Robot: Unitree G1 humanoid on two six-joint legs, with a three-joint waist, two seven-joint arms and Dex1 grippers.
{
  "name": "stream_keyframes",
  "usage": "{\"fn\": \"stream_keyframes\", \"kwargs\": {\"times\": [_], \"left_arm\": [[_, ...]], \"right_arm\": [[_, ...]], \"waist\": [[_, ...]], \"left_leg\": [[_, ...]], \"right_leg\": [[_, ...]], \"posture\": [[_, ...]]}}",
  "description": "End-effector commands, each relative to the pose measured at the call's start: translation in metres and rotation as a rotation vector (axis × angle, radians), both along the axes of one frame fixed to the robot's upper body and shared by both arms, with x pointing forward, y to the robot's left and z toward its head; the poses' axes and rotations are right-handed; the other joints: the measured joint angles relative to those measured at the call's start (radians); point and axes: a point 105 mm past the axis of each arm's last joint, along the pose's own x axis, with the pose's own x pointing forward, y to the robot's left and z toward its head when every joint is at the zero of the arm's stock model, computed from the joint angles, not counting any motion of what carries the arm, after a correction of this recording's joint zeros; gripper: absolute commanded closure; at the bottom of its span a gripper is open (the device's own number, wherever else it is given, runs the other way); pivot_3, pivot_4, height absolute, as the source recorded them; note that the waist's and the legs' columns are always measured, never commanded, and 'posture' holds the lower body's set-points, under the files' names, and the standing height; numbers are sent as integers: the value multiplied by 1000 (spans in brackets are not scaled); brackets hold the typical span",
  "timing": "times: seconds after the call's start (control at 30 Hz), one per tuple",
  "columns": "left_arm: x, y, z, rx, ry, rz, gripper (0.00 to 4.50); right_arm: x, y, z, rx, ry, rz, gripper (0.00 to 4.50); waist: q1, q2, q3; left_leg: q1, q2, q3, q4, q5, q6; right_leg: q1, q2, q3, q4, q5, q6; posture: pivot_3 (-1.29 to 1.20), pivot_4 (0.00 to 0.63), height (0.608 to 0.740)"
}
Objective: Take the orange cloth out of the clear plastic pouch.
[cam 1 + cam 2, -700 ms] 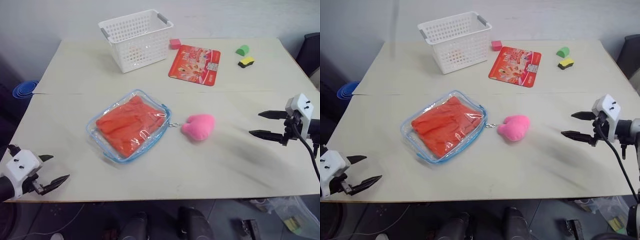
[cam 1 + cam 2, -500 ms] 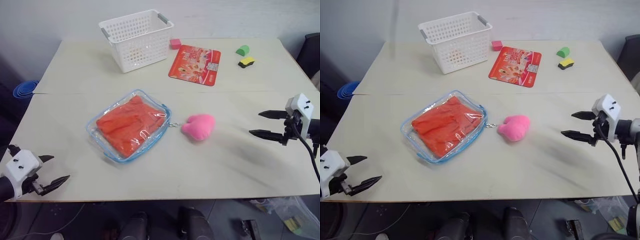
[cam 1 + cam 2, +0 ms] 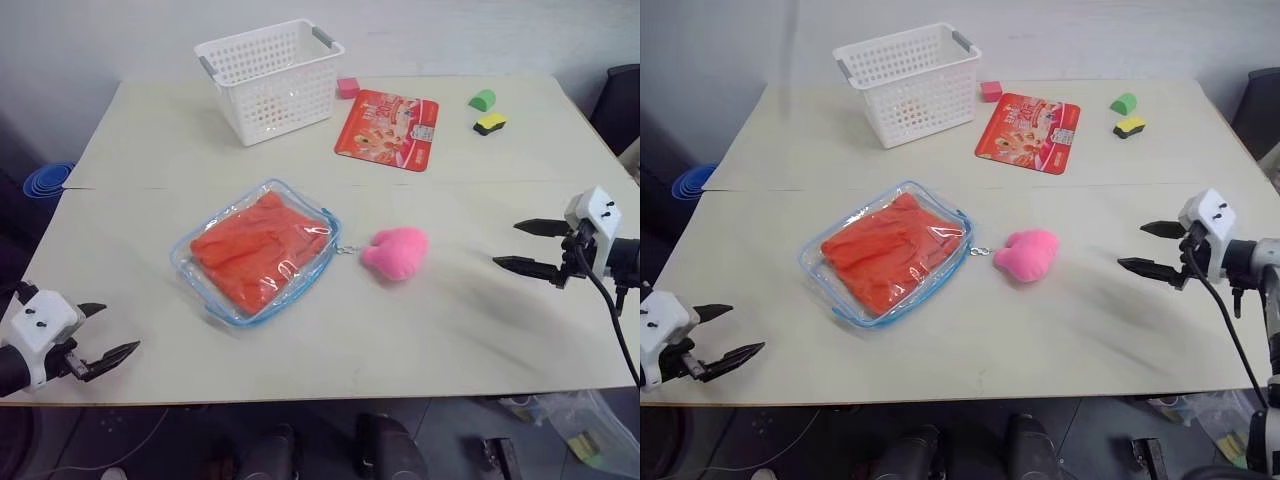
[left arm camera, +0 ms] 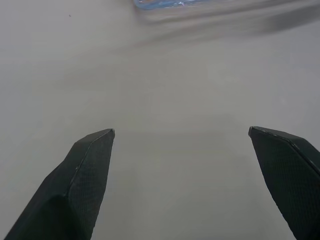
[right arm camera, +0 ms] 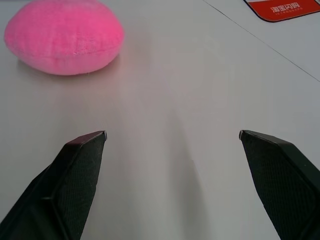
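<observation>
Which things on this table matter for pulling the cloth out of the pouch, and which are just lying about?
For the job: bright orange folded cloth; clear plastic pouch with light blue trim, pink plush heart chained to it.

Lying about: white lattice basket; flat red printed packet; small pink block; green piece; yellow-and-black piece.

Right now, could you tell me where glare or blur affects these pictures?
Left eye view: white glare streaks on the clear plastic pouch over the orange cloth. Left wrist view: the pouch edge is smeared. Right wrist view: the pink plush heart is crisp.
</observation>
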Motion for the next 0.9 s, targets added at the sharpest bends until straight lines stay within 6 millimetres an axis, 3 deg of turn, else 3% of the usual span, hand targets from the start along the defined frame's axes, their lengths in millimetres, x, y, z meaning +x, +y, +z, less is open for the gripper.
{"fn": "stream_keyframes", "kwargs": {"times": [0.03, 0.37, 0.63, 0.77, 0.9], "left_arm": [[4, -3, 15, 0, -52, -3, 0], [5, -30, 22, -89, -50, -72, 0], [0, -95, 52, -348, -52, -259, 0], [8, -125, 56, -297, -50, -304, 0], [16, -137, 46, -171, -5, -269, 0]], "right_arm": [[-2, 3, 15, 31, -51, 14, 41], [-12, 13, 18, 99, -11, 52, 41], [-24, 35, 27, 130, 10, 146, 41], [-34, 62, 36, 154, -15, 218, 41], [-46, 81, 41, 169, -17, 280, 41]], "waist": [[0, 0, 0], [2, 0, 0], [6, 0, 0], [6, 0, 0], [6, 0, 0]], "left_leg": [[0, 0, 0, 0, 0, 0], [0, 0, 0, 0, 0, 0], [0, 0, -1, 1, 0, 0], [0, 0, -2, 2, 0, 0], [0, 0, -2, 2, 0, 0]], "right_leg": [[0, 0, 0, 0, 0, 0], [0, 0, 0, 0, 0, 0], [1, 0, 0, 1, 0, 0], [1, 0, 0, 2, 0, 0], [1, 1, 0, 4, 0, 0]], "posture": [[0, 150, 740], [0, 150, 740], [0, 150, 740], [0, 150, 740], [0, 150, 740]]}}
